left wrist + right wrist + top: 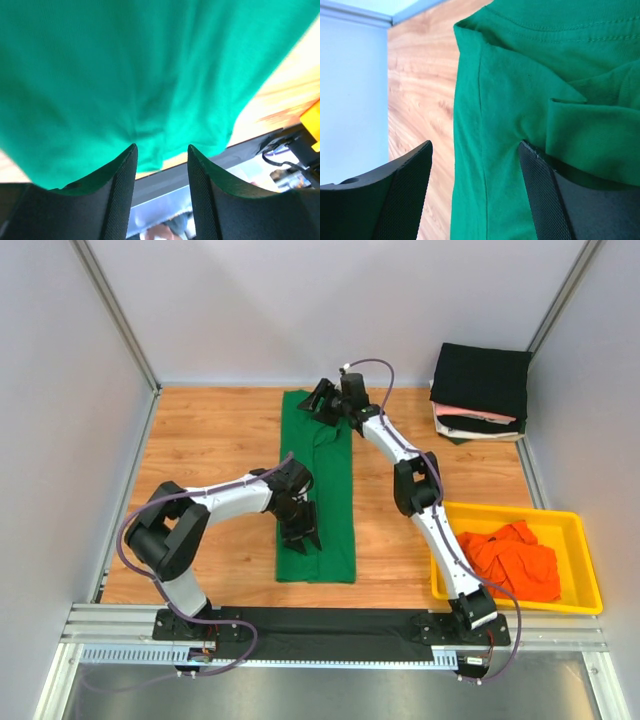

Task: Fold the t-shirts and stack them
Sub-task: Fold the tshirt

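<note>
A green t-shirt [330,475] lies on the wooden table, folded into a long narrow strip running from far to near. My left gripper [298,527] is open, low over the strip's near part; its view shows the green cloth [125,75] ahead of the fingers [120,195] with nothing between them. My right gripper [322,400] is open at the strip's far end; its right finger [545,200] sits under a fold of the green cloth [520,100] and the left finger is over bare wood.
A yellow tray [570,525] at the right holds orange t-shirts [515,560]. A stack of folded shirts with a black one on top [482,385] sits at the far right corner. White walls and metal posts enclose the table.
</note>
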You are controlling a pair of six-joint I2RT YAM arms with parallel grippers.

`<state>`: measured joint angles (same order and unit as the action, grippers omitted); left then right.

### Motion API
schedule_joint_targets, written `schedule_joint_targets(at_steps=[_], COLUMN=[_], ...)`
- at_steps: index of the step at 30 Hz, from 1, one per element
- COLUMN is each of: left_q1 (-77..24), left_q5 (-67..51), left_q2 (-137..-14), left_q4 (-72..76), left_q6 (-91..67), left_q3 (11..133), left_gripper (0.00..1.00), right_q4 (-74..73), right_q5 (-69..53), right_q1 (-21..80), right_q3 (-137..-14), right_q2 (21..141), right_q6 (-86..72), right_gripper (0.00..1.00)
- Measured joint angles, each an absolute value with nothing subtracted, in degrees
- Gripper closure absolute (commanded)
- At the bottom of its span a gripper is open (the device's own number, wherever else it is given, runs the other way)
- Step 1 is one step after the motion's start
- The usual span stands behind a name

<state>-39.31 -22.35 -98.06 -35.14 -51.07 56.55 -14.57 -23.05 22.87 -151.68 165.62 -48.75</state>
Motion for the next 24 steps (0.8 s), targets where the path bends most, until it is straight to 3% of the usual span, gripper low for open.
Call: schedule_joint_targets(at_steps=[6,9,11,12,15,19,24], left_q1=[-40.5,-41.1,-41.2,-41.2,-41.2,-41.2,-41.1], left_q5=[-15.4,-11.8,-9.2,-8.0,-4.4,-2.1,-0.5], left_q2=[-89.6,-82.1,-77.8,-76.2,-70.8,-63.7,-55.2], left_q4=[-42.9,-45.7,-47.2,-47.8,-49.2,-50.3,-49.9], left_q6=[-50.6,-50.2,-49.7,-49.4,-48.4,-47.0,-46.2], left_q3=[59.8,59.6,59.5,59.4,58.2,54.8,48.6], left_gripper=[0.47,0.47,0.47,0.47,0.47,0.45,0.45], right_q4=[-7.7,-6.1,-6.0,-6.8,-11.0,-14.8,-19.5], right_q5=[-23.5,-25.2,-26.1,-26.2,-24.6,-19.7,-8.3], right_q1=[21.6,21.4,21.4,21.5,21.8,23.0,30.2], right_q3=[-149.6,-147.0,-140.9,-136.9,-124.3,-102.1,-77.7], right_q2=[165.8,164.2,159.6,156.4,143.3,117.5,87.9], right_q6=[-49.7,-49.4,-48.5,-47.9,-45.1,-41.9,-40.4], right_gripper=[0.2,0.12,0.0,0.0,0.0,0.0,0.01])
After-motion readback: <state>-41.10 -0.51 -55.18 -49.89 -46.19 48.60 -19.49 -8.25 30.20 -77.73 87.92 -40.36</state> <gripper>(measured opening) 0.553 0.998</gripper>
